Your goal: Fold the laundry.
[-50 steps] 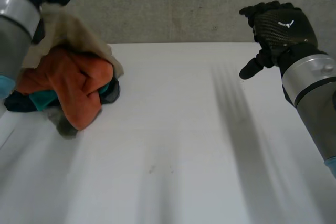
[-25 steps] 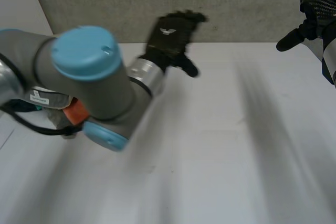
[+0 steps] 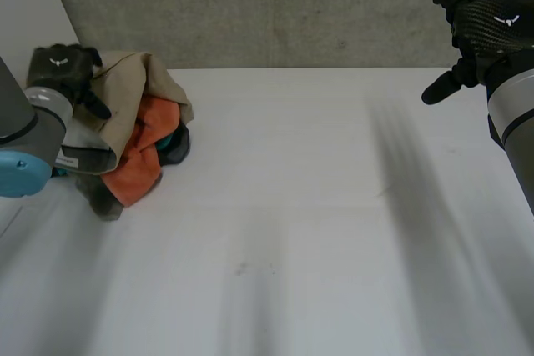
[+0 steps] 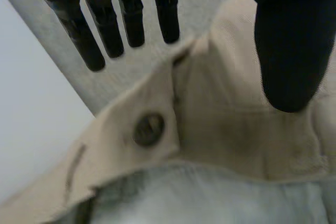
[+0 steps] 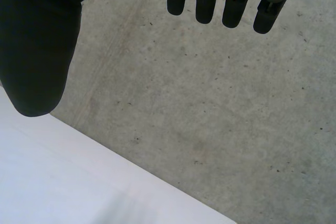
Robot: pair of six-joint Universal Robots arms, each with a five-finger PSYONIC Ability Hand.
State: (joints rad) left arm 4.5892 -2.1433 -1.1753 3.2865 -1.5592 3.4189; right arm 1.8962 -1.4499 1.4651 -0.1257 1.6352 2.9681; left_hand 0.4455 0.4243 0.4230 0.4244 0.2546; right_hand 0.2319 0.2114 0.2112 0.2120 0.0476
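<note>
Now, left robot hand (image 3: pixel 60 68): at the far left of the counter (image 3: pixel 334 231), up against the far-left top of the laundry pile (image 3: pixel 133 152).
Its state: spread, with straight fingers (image 4: pixel 86 40) and the thumb (image 4: pixel 286 51) held well apart from them, nothing pinched. Whether it touches the cloth I cannot tell.
Under its palm: the beige garment (image 3: pixel 125 93), with its waistband and a round button (image 4: pixel 148 128) between the fingers and the thumb; a pale grey layer lies under that band.
Laundry pile: a bunched heap at the counter's left side, with the beige garment draped on top, an orange cloth (image 3: pixel 142 168) spilling out below it, and teal and dark pieces tucked beneath.
Deciding relation: the pile lies directly beneath and just to the right of the left robot hand. It has no clear long axis, and the beige garment is the topmost thing to take.
Nearer arm: the left, by far.
Middle of the counter: bare white, good room for spreading a piece out.
Right robot hand (image 3: pixel 484 31): raised at the far right, before the concrete wall (image 3: pixel 292 6), well apart from the pile.
Its state: spread and relaxed, thumb out to the side, holding nothing.
Progress, as I judge it: nothing is folded yet, and the first piece waits to be drawn from the heap.
</note>
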